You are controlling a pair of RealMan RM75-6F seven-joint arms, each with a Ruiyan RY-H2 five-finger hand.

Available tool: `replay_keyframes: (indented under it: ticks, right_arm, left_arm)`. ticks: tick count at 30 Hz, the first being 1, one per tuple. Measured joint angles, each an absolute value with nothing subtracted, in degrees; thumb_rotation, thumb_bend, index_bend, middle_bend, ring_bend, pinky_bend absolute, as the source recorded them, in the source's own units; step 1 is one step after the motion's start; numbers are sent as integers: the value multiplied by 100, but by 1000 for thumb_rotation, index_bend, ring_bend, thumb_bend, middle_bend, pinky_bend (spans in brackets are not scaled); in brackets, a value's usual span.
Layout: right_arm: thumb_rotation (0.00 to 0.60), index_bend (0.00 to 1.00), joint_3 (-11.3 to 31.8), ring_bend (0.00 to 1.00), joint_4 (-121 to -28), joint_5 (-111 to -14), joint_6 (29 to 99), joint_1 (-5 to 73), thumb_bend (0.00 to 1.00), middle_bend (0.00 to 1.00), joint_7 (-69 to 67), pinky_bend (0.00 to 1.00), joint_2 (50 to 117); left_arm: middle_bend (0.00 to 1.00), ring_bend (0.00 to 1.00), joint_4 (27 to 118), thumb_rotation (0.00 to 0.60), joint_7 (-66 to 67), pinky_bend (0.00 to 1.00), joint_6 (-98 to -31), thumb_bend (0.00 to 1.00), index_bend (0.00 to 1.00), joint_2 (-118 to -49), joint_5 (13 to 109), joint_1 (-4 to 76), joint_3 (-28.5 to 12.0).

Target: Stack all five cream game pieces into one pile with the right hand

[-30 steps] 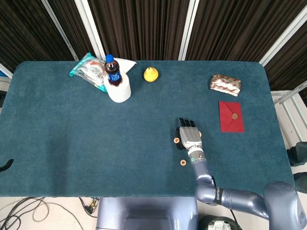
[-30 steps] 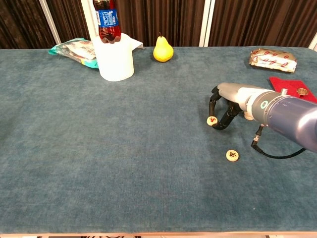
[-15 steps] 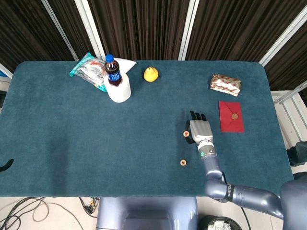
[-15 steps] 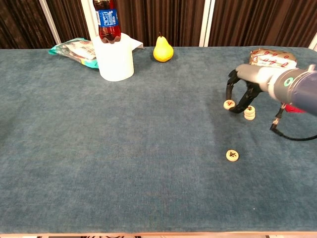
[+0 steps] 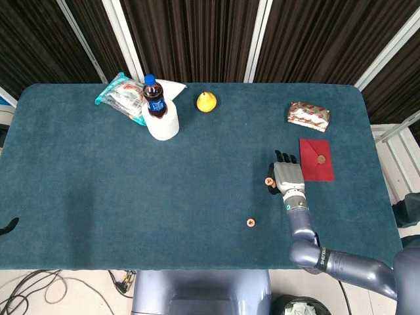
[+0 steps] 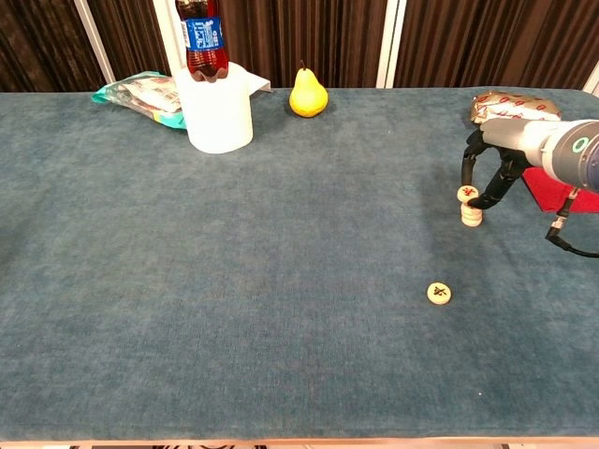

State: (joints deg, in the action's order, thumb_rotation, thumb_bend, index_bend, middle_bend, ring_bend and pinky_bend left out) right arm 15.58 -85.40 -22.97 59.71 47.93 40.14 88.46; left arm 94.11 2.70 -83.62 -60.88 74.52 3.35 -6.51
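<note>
Right hand pinched a cream piece over the pile; off-centre release risked toppling it.

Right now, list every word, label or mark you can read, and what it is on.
Nothing reads clearly.
Cola bottle: blue label, print blurred.
Game pieces: dark mark on top, too small to read.
Snack packet: red print, blurred.
Plastic bag: print illegible.

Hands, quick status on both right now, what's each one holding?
Left hand: not in view in either camera.
Right hand: pinching a cream game piece just above the small pile.
</note>
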Motion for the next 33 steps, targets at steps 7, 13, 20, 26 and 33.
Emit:
replay_keyframes:
  ticks: [7,13,20,26,33]
  right_arm:
    - [600,533,1507,0,-8405,-2251,5888,4776,392,0,3933,0,8853]
    - [600,533,1493,0,-8391,-2307,5879,4774,392,0,3853,0,8875]
    - [600,533,1472,0,-8359,-2309,5886,4781,392,0,3826,0,8897]
    - [600,533,1462,0,-8330,-2315,5882,4795,392,0,3809,0,8913]
    - [600,533,1448,0,-8305,-2284,5872,4800,392,0,3804,0,8915]
  left_arm:
    - [0,0,9406,600,277,0,-8365,165,59,-6093,7449,335,-652]
    - [0,0,9407,600,292,0,-8368,165,59,-6099,7442,337,-656]
    - [0,0,9407,600,299,0,-8368,165,59,-6102,7437,338,-657]
    - [0,0,9407,600,311,0,-8370,165,59,-6105,7431,338,-659]
    - [0,0,9409,600,318,0,-8369,165,59,-6105,7427,339,-659]
